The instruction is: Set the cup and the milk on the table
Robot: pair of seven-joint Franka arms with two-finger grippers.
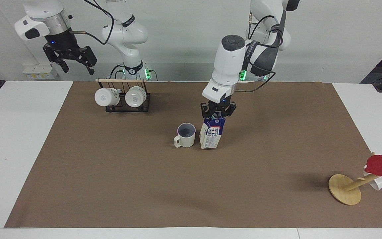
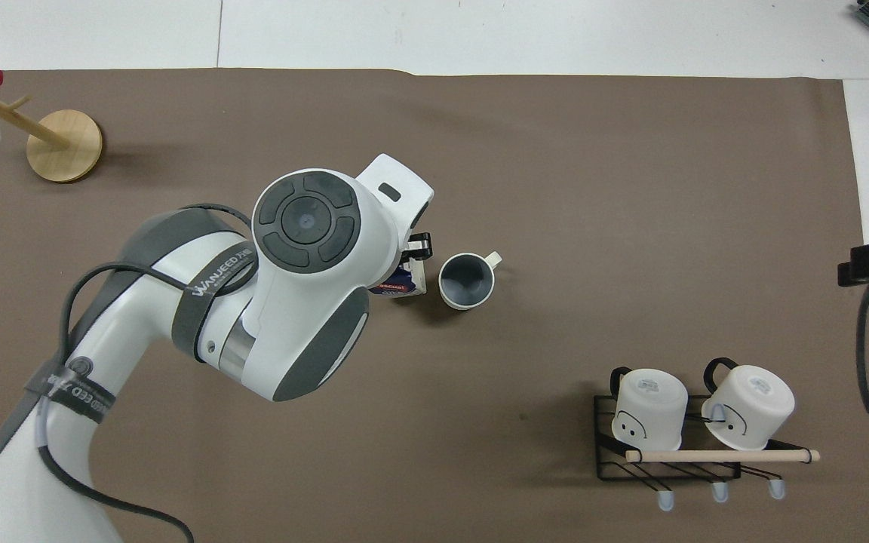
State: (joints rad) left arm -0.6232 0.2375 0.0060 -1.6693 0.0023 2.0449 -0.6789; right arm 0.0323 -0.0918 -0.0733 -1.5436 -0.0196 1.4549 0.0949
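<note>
1. Facing view: left gripper is clenched on the ridge at the top of the milk. Carton hangs straight below the jaws, a little tilted, base at or just off the brown mat; contact can't be confirmed.
2. Cup stands upright on the mat just beside the carton, toward the right arm's end of the table, with a narrow gap between them. Don't let the carton swing that way.
3. Lower straight down until the base sits flat on the table. Level the tilt before you let go.
4. Release only once it stands on its own, then lift straight up, clear of the ridge.
5. Right gripper waits with jaws released, holding nothing, high over its own end of the table near the mug rack. Leave it there.
</note>
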